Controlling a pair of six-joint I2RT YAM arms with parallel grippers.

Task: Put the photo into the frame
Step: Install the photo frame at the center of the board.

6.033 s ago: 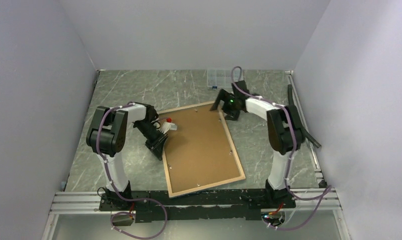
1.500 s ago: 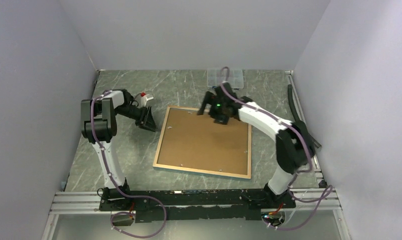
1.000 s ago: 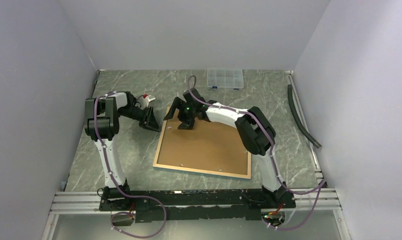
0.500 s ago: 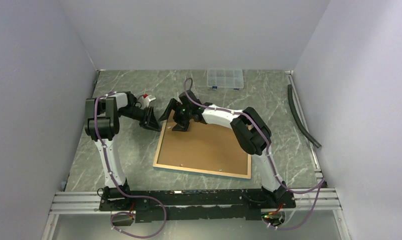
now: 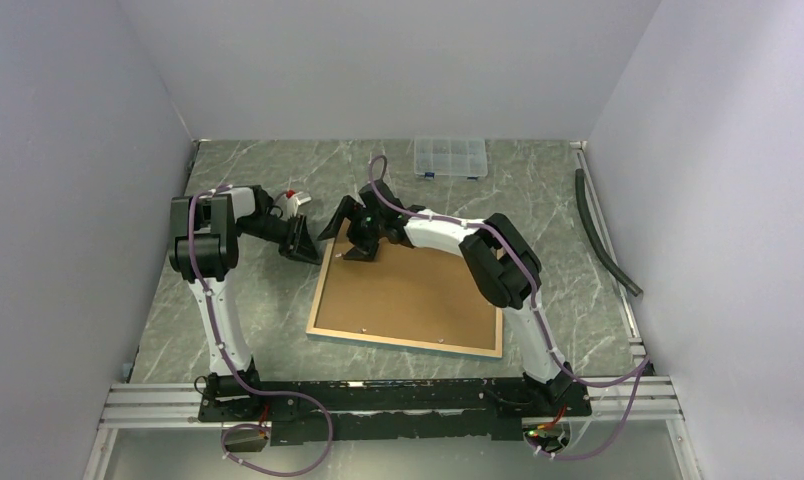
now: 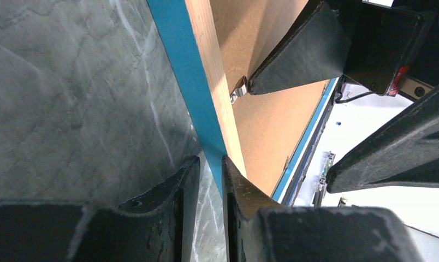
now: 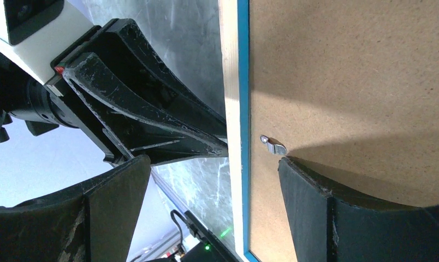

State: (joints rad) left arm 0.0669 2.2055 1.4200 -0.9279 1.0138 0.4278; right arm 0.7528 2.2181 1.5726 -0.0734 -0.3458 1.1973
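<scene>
Lying face down on the marbled table, the frame shows its tan wood rear and brown backing board, with both arms meeting at its far-left corner. The left gripper has its fingers narrowed to a slit right at the frame's blue outer edge; whether they pinch it cannot be told. The right gripper stands spread wide across the same side rail, one finger resting on the backing board just beside a small metal clip, the other outside the frame above the table.
</scene>
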